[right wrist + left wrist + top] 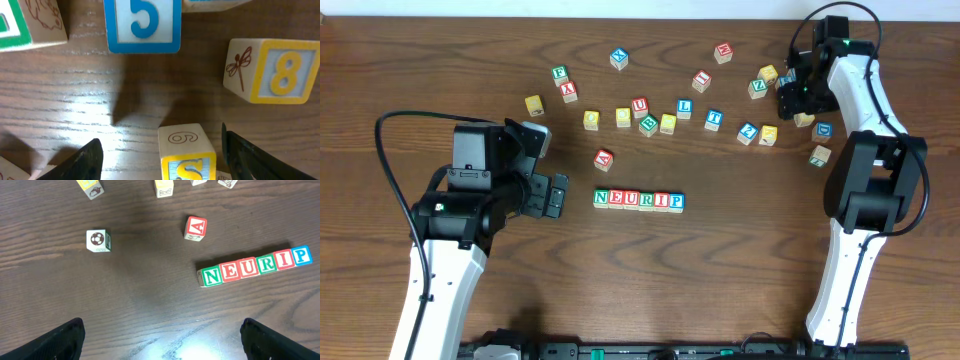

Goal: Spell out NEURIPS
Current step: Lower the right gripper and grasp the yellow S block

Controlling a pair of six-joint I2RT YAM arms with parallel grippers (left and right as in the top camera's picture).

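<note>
Six cubes stand in a row reading NEURIP (638, 200) at the table's middle; in the left wrist view the row (255, 266) runs slightly uphill to the right. My left gripper (556, 195) (162, 345) hovers just left of the row, open, with bare wood between its fingers. My right gripper (789, 95) (160, 137) is at the back right among loose cubes, open. A yellow-framed S cube (187, 155) sits on the table between its fingers, nearer the right finger (250, 155), with a gap showing on both sides.
Loose cubes lie across the back of the table, among them X (569, 92), L (685, 108), T (714, 118) and Z (748, 132). A red A cube (196, 228) stands near the row. A blue 5 cube (142, 25) and a yellow 8 cube (272, 70) lie beyond the S cube.
</note>
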